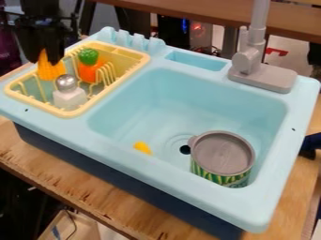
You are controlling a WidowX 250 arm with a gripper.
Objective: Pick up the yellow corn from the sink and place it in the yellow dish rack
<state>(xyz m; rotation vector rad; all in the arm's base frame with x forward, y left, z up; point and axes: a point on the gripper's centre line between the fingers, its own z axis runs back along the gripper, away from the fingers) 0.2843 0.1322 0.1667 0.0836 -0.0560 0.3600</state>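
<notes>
You have the black gripper [44, 63] at the upper left, hanging down over the far left part of the pale yellow dish rack [67, 113]. Its lower end is right at the upper part of a yellow toy corn cob [52, 73], and covers some of it. You can't tell from here whether it is clenched on the cob or released around it, nor how far open it is. The cob is at the rack's left side, its narrower end pointing up; whether its base rests on the rack is hard to see.

Just right of the cob in the rack, you have an orange toy vegetable with a green top [89, 71], beside the rack's upright prongs. Nearer the camera, a shaker [69, 97] with a silvery cap and a pale body stands upright in the rack.

The rack sits in the left part of the light blue toy sink [125, 174]. In the basin to its right, you have an upright can [222, 153] with a gray top and a green patterned label, next to the dark drain hole [185, 149]. A small yellow piece [143, 148] lies left of the drain. The gray faucet [249, 61] stands at the sink's far edge, and the sink rests on a wooden tabletop [81, 188].
</notes>
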